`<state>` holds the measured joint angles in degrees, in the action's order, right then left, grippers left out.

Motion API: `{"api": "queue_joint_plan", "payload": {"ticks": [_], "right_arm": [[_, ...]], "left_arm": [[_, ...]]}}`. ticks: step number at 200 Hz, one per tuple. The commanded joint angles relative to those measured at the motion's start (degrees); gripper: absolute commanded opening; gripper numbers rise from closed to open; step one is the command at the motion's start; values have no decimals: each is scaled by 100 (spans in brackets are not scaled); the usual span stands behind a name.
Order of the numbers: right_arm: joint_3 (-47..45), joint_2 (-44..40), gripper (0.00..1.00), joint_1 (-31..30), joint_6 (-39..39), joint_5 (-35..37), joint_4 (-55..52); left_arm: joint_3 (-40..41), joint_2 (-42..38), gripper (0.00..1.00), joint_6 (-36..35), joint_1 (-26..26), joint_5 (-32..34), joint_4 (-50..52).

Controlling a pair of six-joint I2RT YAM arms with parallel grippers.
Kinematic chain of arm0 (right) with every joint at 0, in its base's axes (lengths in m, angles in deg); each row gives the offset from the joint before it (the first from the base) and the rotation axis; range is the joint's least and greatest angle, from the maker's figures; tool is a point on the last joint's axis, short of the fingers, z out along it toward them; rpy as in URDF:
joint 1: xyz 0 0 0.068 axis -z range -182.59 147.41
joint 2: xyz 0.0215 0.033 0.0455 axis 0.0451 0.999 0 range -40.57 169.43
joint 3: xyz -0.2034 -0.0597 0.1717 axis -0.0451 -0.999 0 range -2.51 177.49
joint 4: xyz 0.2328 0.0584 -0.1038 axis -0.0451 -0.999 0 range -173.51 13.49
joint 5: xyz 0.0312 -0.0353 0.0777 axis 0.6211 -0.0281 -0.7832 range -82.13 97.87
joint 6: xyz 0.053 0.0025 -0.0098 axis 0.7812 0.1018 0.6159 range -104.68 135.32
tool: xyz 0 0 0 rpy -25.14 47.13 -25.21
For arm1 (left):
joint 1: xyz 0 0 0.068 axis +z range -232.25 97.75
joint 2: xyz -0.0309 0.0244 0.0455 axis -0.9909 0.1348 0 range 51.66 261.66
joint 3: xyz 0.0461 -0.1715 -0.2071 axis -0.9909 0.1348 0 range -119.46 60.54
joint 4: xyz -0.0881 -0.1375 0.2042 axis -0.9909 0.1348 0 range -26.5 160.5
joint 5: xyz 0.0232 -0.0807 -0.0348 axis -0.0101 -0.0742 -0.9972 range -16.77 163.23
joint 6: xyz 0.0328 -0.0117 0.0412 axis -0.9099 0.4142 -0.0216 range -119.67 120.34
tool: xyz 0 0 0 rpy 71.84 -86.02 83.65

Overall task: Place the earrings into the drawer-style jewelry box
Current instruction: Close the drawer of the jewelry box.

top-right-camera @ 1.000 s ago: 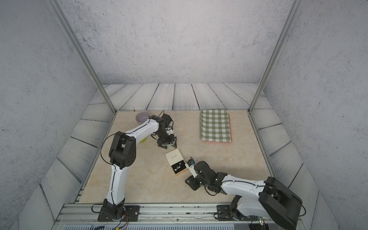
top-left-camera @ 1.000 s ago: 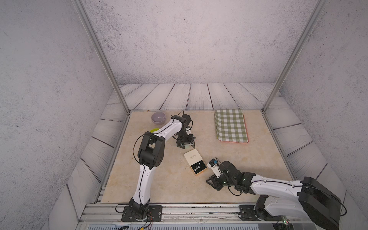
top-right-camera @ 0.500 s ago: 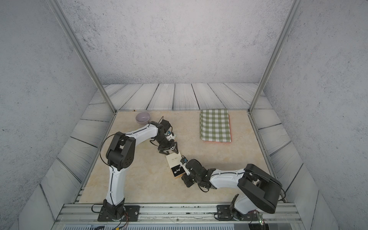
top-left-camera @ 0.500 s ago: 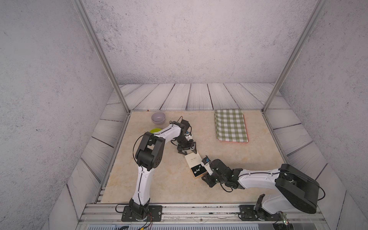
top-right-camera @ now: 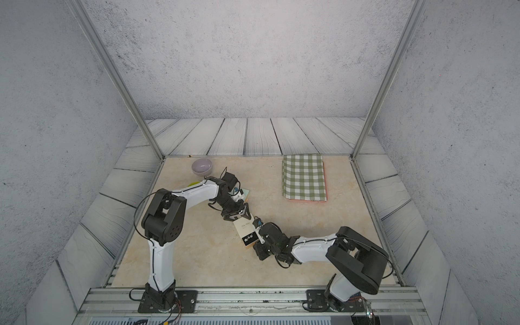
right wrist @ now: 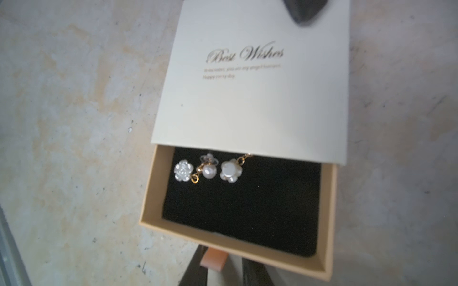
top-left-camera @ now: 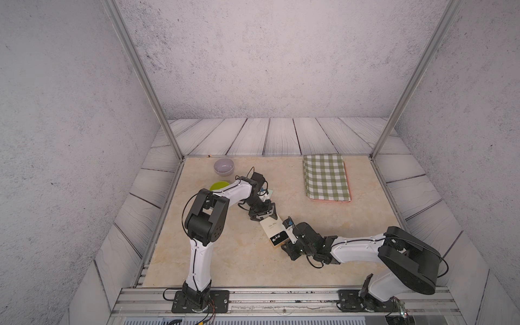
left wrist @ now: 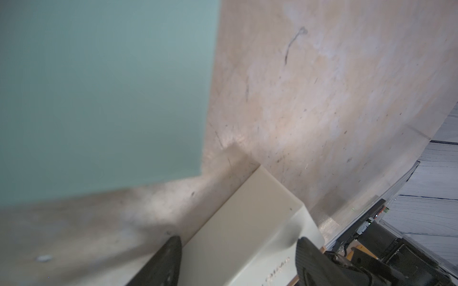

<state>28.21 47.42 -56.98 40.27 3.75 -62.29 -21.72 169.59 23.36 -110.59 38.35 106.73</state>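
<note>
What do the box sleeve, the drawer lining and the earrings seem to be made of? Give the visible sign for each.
Box sleeve: likely matte cream card, with crisp folded edges and gold print. Drawer lining: looks like black foam or velvet, dull, with no shine. Earrings: pearly white flowers and a bead, perhaps plastic or shell, glossy, on gold-coloured metal links.

Gold script "Best Wishes" on the cream jewelry box sleeve [right wrist: 250, 81], smaller gold lines beneath unreadable
</note>
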Motion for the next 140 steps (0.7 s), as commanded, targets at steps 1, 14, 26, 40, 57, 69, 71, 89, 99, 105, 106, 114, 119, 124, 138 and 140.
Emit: {"api": "queue_joint_plan", "payload": {"ticks": [1,14,26,40,57,69,71,89,99,105,106,114,119,124,138,140], "right_arm": [[204,176,27,57,107,152,400],[289,283,27,69,131,60,497],[307,349,27,104,172,-25,633],[320,418,27,159,202,-95,725],[329,465,26,241,251,-171,830],[352,520,27,299,290,-243,897],[362,527,27,304,297,-253,898],[421,593,27,341,325,-325,951],[459,623,27,379,318,-352,952],[489,646,27,406,305,-382,953],[488,652,27,413,303,-385,952],[532,680,28,458,290,-430,935],[548,693,29,488,283,-453,925],[565,714,29,518,282,-480,927],[597,762,31,615,262,-578,895],[599,768,32,632,257,-593,887]], "left_arm": [[330,-253,75,302,-57,-525,-184],[482,-350,75,393,-74,-573,-307],[589,-436,75,437,-84,-573,-356],[743,-564,75,496,-92,-567,-437],[927,-715,75,575,-89,-560,-529],[1032,-792,75,628,-85,-561,-598],[1046,-801,75,632,-84,-564,-607],[1181,-865,75,681,-89,-575,-670],[1259,-907,75,699,-84,-569,-700],[1307,-928,75,707,-84,-552,-708],[1312,-933,75,705,-84,-550,-709],[1379,-970,75,716,-68,-531,-719],[1419,-994,76,721,-55,-511,-726],[1453,-1028,75,725,-35,-483,-732],[1573,-1138,75,759,57,-426,-778],[1590,-1155,75,770,81,-418,-784]]}}
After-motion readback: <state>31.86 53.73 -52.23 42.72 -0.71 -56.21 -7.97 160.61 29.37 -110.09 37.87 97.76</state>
